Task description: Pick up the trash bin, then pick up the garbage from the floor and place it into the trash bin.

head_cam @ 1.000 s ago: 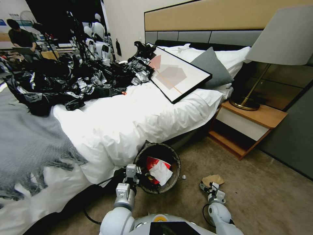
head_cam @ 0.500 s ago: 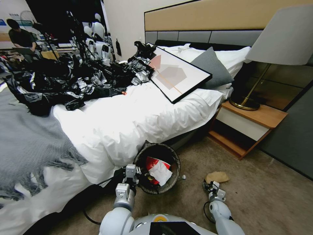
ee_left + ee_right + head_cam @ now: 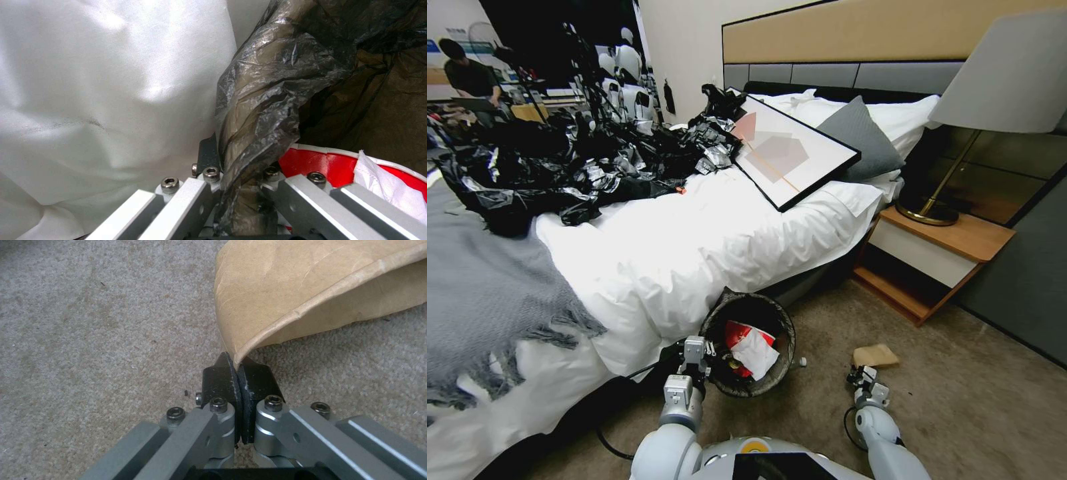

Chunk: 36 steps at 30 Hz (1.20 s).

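The trash bin point(image 3: 750, 343) stands low in the middle of the head view, pressed against the white bedsheet point(image 3: 694, 260) that hangs from the bed. Its black bag liner point(image 3: 267, 93) is folded over the rim. Inside lie a red-and-white wrapper point(image 3: 739, 331) and a piece of white tissue point(image 3: 757, 352).

The left gripper point(image 3: 712, 360) sits at the bin's near-left rim, and the left wrist view shows its jaws closed on the rim — the crinkled liner is pinched between them, with the sheet just beside.

The right gripper point(image 3: 862, 375) is at the lower right of the head view, low over the beige carpet point(image 3: 960, 400). A brown cardboard scrap point(image 3: 876, 355) curves away from its tip. In the right wrist view the black pads point(image 3: 222, 380) are pressed together and the cardboard's lower corner is nipped between their tips — the rest of the piece bows upward above the carpet.

A small white object point(image 3: 802, 362) lies on the carpet just beside the bin's right side; what it is cannot be told.
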### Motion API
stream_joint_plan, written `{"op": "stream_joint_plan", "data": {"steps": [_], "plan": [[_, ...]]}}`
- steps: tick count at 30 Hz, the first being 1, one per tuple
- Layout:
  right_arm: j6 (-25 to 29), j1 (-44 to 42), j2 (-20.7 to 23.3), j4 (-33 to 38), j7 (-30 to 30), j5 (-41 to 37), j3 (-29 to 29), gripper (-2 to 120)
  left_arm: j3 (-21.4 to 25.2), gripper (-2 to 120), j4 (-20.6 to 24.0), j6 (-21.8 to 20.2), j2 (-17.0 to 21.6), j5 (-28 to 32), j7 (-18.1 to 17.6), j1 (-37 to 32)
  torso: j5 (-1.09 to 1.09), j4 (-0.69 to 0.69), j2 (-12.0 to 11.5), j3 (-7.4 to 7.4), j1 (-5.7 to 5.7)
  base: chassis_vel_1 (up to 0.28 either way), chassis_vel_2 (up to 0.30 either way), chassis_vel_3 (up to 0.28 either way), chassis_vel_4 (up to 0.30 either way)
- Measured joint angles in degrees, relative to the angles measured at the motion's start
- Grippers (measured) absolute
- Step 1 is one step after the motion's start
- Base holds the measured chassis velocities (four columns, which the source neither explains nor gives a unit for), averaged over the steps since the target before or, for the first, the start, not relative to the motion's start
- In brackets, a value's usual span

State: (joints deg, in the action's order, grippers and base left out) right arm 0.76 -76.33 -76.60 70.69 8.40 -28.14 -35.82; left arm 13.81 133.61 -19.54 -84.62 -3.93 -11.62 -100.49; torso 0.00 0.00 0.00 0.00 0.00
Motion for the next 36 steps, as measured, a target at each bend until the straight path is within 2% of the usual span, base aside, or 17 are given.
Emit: {"op": "stream_joint_plan", "data": {"steps": [9,13,16,17,20,21,24,25,28,29,33,36], "plan": [[1.9,-0.3,0.1,1.0,0.0,1.4,-0.2,0,-0.1,0,0.0,0.0,0.0,-0.1,0.1,0.0,0.01,0.0,0.0,0.0,0.0,0.0,0.0,0.0,0.0],[5.5,-1.6,0.0,5.6,0.1,4.7,-0.7,0,-0.1,0,-0.1,0.0,0.0,-0.1,0.1,0.0,0.0,0.0,0.0,0.0,0.0,0.0,0.0,0.0,0.0],[11.0,-4.5,-0.5,14.4,-2.1,9.2,-0.7,0,-0.2,0,-0.4,0.0,-0.1,-0.3,0.1,0.0,0.0,0.0,0.0,0.0,0.0,0.0,0.0,0.0,0.0],[11.0,-4.5,-0.5,14.4,-2.1,9.2,-0.7,0,-0.2,0,-0.4,0.0,-0.1,-0.3,0.1,0.0,0.0,0.0,0.0,0.0,0.0,0.0,0.0,0.0,0.0],[15.7,-7.7,-1.3,27.2,-7.1,11.6,0.3,0,-0.4,0,-0.6,0.0,-0.2,-0.4,0.2,0.0,-0.02,0.01,0.0,0.0,0.0,0.0,0.0,0.0,0.0],[15.7,-7.7,-1.3,27.2,-7.1,11.6,0.3,0,-0.4,0,-0.6,0.0,-0.2,-0.4,0.2,0.0,-0.02,0.01,0.0,0.0,0.0,0.0,0.0,0.0,0.0],[19.2,-11.0,-1.5,39.0,-13.0,13.5,2.9,0,-0.3,0,-0.7,0.0,-0.1,-0.4,0.3,0.0,-0.02,0.0,0.0,0.0,0.0,0.0,0.0,0.0,0.0],[19.2,-11.0,-1.5,39.0,-13.0,13.5,2.9,0,-0.3,0,-0.7,0.0,-0.1,-0.4,0.3,0.0,-0.02,0.0,0.0,0.0,0.0,0.0,0.0,0.0,0.0],[21.3,-13.4,-1.1,48.1,-18.2,16.0,6.5,0,-0.6,0,-1.1,0.0,-0.1,-0.5,0.3,0.0,-0.02,0.0,0.0,0.0,0.0,0.0,0.0,0.0,0.0],[21.3,-13.4,-1.1,48.1,-18.2,16.0,6.5,0,-0.6,0,-1.1,0.0,-0.1,-0.5,0.3,0.0,-0.02,0.0,0.0,0.0,0.0,0.0,0.0,0.0,0.0],[21.5,-14.8,0.4,55.5,-23.9,15.9,10.6,0,-0.9,0,-1.3,0.0,-0.1,-0.6,0.4,0.1,-0.01,-0.01,0.0,0.0,0.0,0.0,0.0,0.0,0.0],[21.4,-15.1,2.1,56.4,-27.1,14.8,13.2,0,-1.0,0,-1.3,0.0,-0.1,-0.6,0.4,0.1,-0.01,0.0,0.0,0.0,0.0,0.0,0.0,0.0,0.0]]}}
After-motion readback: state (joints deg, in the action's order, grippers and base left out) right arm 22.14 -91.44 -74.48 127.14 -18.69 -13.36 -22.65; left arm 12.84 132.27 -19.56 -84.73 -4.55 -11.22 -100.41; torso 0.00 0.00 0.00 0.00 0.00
